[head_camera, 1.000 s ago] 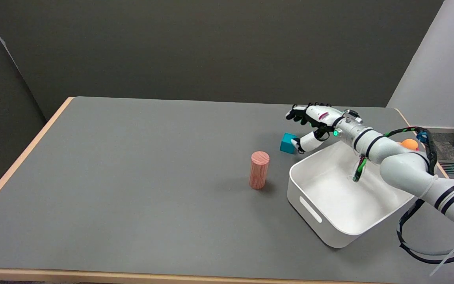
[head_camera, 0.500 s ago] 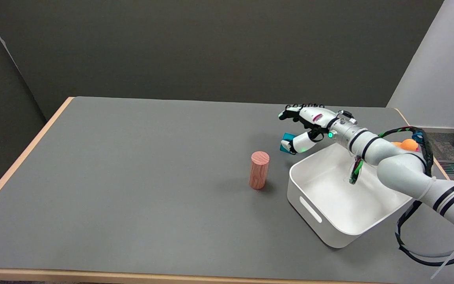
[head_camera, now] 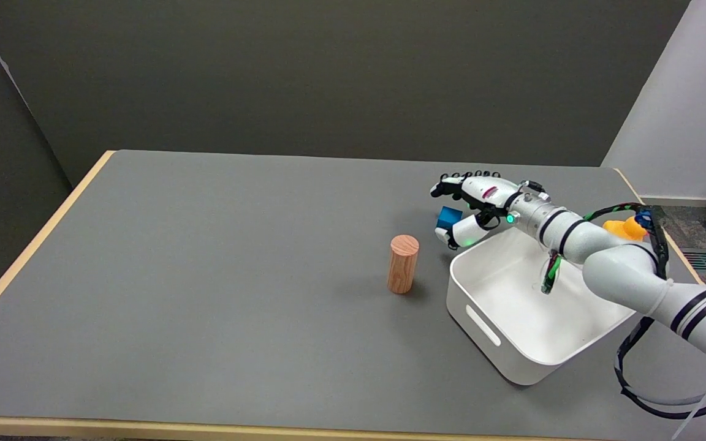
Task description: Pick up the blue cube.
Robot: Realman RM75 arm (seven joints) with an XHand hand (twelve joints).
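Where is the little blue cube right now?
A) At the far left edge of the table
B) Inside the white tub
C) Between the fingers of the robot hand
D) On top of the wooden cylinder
C: the blue cube sits between the thumb and the fingers of the robot hand, beyond the white tub and apart from the wooden cylinder.

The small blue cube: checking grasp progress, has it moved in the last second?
Yes. The small blue cube has risen slightly in the picture, away from the white plastic bin.
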